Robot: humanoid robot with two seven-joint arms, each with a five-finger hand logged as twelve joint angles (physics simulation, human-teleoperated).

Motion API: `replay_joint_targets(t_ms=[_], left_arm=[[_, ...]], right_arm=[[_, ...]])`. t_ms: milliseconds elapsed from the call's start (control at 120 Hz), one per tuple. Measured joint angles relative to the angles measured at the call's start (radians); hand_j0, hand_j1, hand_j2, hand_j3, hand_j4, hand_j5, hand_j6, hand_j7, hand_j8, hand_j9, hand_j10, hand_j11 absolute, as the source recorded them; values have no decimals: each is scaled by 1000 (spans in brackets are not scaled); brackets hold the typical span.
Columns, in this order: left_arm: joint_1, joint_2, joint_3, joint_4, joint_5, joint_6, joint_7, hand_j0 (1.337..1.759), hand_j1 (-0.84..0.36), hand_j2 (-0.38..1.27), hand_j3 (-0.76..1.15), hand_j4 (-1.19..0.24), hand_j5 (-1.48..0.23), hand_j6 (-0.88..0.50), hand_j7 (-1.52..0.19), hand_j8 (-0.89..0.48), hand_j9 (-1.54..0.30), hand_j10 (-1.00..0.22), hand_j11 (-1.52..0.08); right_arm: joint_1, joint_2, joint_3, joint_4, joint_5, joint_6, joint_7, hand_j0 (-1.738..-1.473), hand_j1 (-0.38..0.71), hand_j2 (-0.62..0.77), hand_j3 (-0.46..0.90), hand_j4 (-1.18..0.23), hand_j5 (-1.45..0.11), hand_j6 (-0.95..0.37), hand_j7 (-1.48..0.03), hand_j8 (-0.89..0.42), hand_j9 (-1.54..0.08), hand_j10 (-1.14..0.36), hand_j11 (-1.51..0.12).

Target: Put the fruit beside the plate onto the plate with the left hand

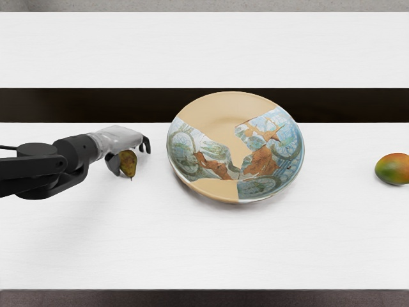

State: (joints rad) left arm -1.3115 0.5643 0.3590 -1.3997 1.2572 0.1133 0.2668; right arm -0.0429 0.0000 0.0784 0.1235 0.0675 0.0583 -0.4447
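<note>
Entry: the left arm (38,169) is showing matte black, built of rounded tubular segments. A round cap (35,151) is covering one joint, and a thin dark cable (5,148) is running off at the left edge. The left hand (121,144) is wearing a pale grey shell, and its fingers (146,146) are ending in dark tips.

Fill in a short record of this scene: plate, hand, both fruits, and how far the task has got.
plate: centre, patterned, nothing on it
left hand: left of plate, fingers open beside the pear-shaped fruit
pear-shaped fruit: by the hand, off the plate
mango: far right, apart, untouched
right hand: out of view
task stage: fruit reached, not yet grasped
</note>
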Motion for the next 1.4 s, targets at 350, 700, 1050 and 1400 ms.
replay_joint_targets(t_ms=[350, 700, 1050, 1400], left_arm=[[2, -1, 0, -7, 0, 0, 2, 1657, -194, 109, 0, -468, -611, -447, -586, -469, -609, -469, -608], [2, 14, -1, -8, -9, -1, 6, 1657, -284, 217, 0, -575, -752, -488, -618, -451, -756, -572, -756], [2, 20, -4, -10, -16, 2, 9, 1655, -311, 393, 0, -673, -872, -489, -851, -429, -888, -610, -891], [2, 14, -4, -9, -20, 0, 9, 1652, -260, 338, 0, -724, -957, -486, -951, -429, -964, -619, -965]], right_arm=[[0, 0, 0, 0, 0, 0, 0, -1658, -349, 0, 0, 0, 0, -1, 0, 0, 0, 0, 0], [0, 0, 0, 0, 0, 0, 0, -1658, -349, 0, 0, 0, 0, -1, 0, 0, 0, 0, 0], [0, 0, 0, 0, 0, 0, 0, -1658, -349, 0, 0, 0, 0, 0, 0, 0, 0, 0, 0], [0, 0, 0, 0, 0, 0, 0, -1658, -349, 0, 0, 0, 0, 0, 0, 0, 0, 0, 0]])
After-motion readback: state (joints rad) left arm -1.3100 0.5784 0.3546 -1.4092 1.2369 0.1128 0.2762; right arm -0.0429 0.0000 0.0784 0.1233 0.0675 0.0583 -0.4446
